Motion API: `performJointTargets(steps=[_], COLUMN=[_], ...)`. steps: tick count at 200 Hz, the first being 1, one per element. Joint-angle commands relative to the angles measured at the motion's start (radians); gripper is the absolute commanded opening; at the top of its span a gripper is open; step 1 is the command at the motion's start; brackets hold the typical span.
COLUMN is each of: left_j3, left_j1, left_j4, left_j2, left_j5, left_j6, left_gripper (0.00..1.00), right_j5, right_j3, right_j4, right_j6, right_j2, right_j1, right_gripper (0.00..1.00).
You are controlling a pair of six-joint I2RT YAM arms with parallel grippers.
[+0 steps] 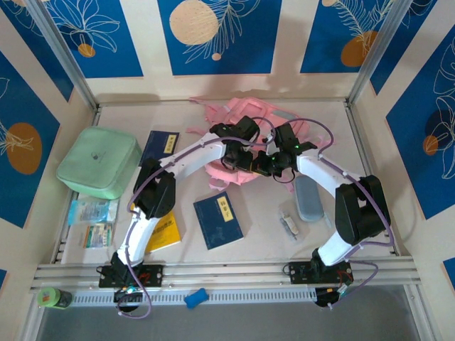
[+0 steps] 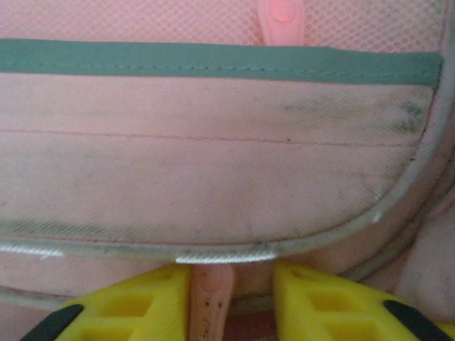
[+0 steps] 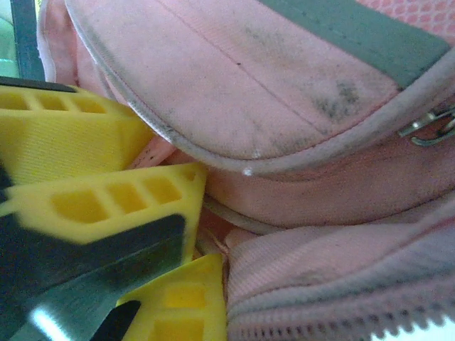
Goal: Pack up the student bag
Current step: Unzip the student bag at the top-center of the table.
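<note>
Overhead, both arms are hanging over the large pink fabric backpack (image 1: 236, 112); close up, jaws of the left gripper (image 2: 232, 275) are straddling a pink zip tab (image 2: 211, 293), released, while the right gripper (image 3: 206, 227) is clenching shut.

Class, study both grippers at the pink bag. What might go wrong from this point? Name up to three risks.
1. The left gripper straddles the bag's zip pull with a gap on one side. If it closes off-centre, the pull may slip out.
2. The right gripper sits shut close beside it at the bag's seam, so the two could collide.
3. The bag is soft fabric, so a tug may bunch or drag it rather than run the zip.
</note>
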Motion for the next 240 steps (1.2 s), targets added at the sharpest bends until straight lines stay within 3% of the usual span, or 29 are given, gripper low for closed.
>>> performJointTargets(steps=[1,68,126,172,198,223,240], left_j3=[0.028,-0.164,-0.367,-0.475,-0.526,-0.536,-0.536], left_j1=[0.009,0.077,0.144,0.192,0.169,0.157,0.137], left_j4=[-0.058,0.061,0.148,0.197,0.301,0.366,0.410], left_j2=[0.007,-0.130,-0.262,-0.341,-0.401,-0.416,-0.413], left_j5=[-0.005,-0.026,-0.092,-0.123,-0.062,-0.034,-0.064], left_j6=[-0.010,-0.066,-0.099,-0.129,-0.148,-0.212,-0.243], left_gripper=[0.28,0.00,0.00,0.00,0.00,0.00,0.00], right_j5=[-0.006,-0.001,-0.044,-0.086,-0.115,-0.123,-0.122], right_j3=[0.041,0.010,-0.024,0.032,0.080,0.036,-0.007], right_j4=[0.018,0.012,0.034,0.036,-0.015,-0.037,-0.044], right_j6=[-0.041,-0.075,-0.102,-0.147,-0.136,-0.053,0.023], right_j2=[-0.012,-0.049,-0.079,-0.018,0.017,-0.037,-0.081], right_j1=[0.011,-0.025,-0.093,-0.158,-0.170,-0.144,-0.119], right_gripper=[0.00,0.00,0.00,0.00,0.00,0.21,0.41])
